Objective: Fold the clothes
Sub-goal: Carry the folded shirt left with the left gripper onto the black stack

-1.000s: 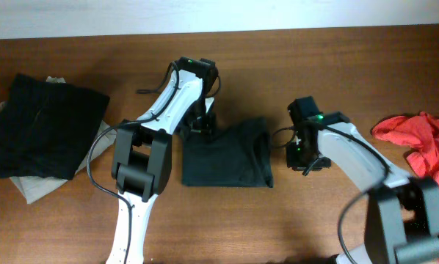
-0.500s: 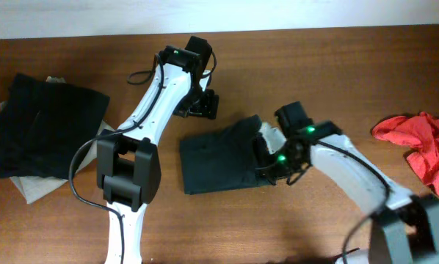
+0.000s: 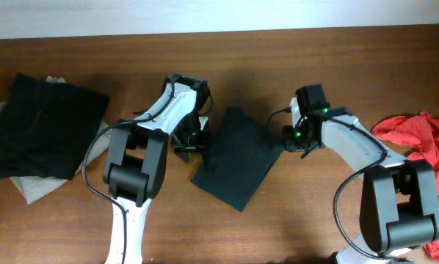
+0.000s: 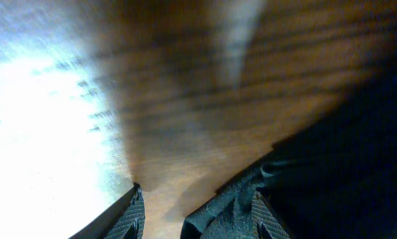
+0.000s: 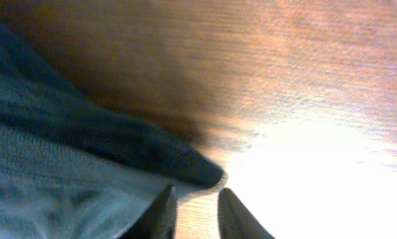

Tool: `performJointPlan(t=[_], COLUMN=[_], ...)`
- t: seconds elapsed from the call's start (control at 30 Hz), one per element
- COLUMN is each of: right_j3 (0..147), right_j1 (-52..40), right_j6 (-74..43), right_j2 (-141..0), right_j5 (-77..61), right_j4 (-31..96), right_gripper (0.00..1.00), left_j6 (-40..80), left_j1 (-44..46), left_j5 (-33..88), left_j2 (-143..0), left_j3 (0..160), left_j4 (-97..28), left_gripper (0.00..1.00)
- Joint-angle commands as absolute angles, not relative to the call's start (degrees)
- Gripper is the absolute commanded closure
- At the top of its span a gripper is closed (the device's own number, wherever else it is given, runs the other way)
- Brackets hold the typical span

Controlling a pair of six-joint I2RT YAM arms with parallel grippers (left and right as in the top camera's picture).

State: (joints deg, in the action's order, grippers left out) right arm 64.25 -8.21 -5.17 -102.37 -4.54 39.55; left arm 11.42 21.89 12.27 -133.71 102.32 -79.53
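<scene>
As left claw (image 3: 192, 141) sits beside it, folded T-shirt (image 3: 238, 158)

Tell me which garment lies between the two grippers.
The dark folded shirt in the centre; the black stack lies far left, the red garment far right.

overhead: even, sharp | wrist views: blurred, white glare on table (image 4: 39, 99) | clothes (image 3: 238, 158) dark, detail-less

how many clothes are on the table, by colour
dark green-black T-shirt: 1
black garment: 1
beige garment: 1
red garment: 1
total: 4
</scene>
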Motion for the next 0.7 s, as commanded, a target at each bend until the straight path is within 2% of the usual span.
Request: performJointPlan(t=[0.0, 0.03, 0.07, 0.1, 0.13, 0.2, 0.23, 0.3, 0.67], right_j3=[71.9, 73.8, 76.1, 78.5, 79.7, 81.0, 81.1, 81.1, 81.1], right_j1=[-8.1, -7.8, -7.5, -7.0, -6.7, -6.6, -6.6, -6.6, -6.6], right_j6=[-3.4, -3.4, -3.4, -3.4, -3.4, -3.4, -3.4, -3.4, -3.4], right_j2=[-101.6, -101.1, -100.3, -99.3, -98.7, -98.0, -98.0, -98.0, -98.0], right_j5=[-3.6, -3.6, -3.6, -3.6, -3.7, -3.7, -3.9, -3.9, -4.1], right_j4=[48.0, 50.6, 53.6, 56.5, 58.3, 60.8, 61.9, 62.8, 65.7], right_gripper=[0.73, 0.73, 0.73, 0.72, 0.69, 0.62, 0.58, 0.57, 0.58], left_j6=[10.2, 9.2, 8.1, 6.2, 5.1, 0.6, -7.1, -11.2, -12.5], left_j1=[21.5, 21.0, 20.3, 19.3, 18.5, 17.4, 17.0, 17.0, 20.5], left_j5=[13.6, 13.5, 13.5, 13.6, 13.6, 19.9, 30.2, 34.8, 41.4], left_j2=[-129.8, -128.1, -126.4, -124.4, -123.4, -122.8, -123.2, -123.9, -139.5], left_j3=[102.3, 103.6, 105.3, 107.7, 109.3, 110.0, 109.9, 109.9, 109.9], left_j4=[-78.7, -78.3, -77.6, -76.2, -74.6, -69.9, -67.0, -66.0, -63.2], left_gripper=[0.49, 0.45, 0.29, 0.07, 0.01, 0.01, 0.01, 0.01, 0.01])
